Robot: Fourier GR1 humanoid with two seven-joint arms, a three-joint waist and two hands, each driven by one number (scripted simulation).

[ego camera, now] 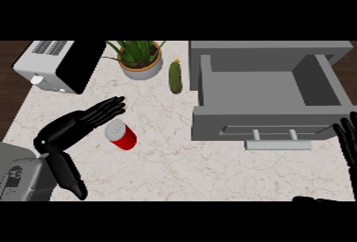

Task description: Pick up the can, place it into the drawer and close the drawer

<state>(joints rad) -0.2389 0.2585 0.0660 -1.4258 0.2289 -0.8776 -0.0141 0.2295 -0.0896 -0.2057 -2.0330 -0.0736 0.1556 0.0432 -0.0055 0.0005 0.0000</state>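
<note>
Can (121, 134): red body, silver top, on the marble counter (181, 163), left of centre, standing upright. It lies outside the drawer and well apart from it.

Far left, back corner: white and black appliance (59, 66).

Left hand (77, 124): released, fingers straight and pointing toward the back right, thumb trailing toward the near edge. The fingertips are just beside the can's top, up and slightly right of it; I cannot tell whether they touch. Nothing is grasped.

Back centre: potted plant (140, 57), with a green cucumber (175, 77) just to its right.

Right half: grey drawer (209, 90) pulled open, handle (275, 134) on the front facing the robot.

Right hand (346, 141): at the right edge, fingers up and relaxed, resting, holding nothing.
</note>
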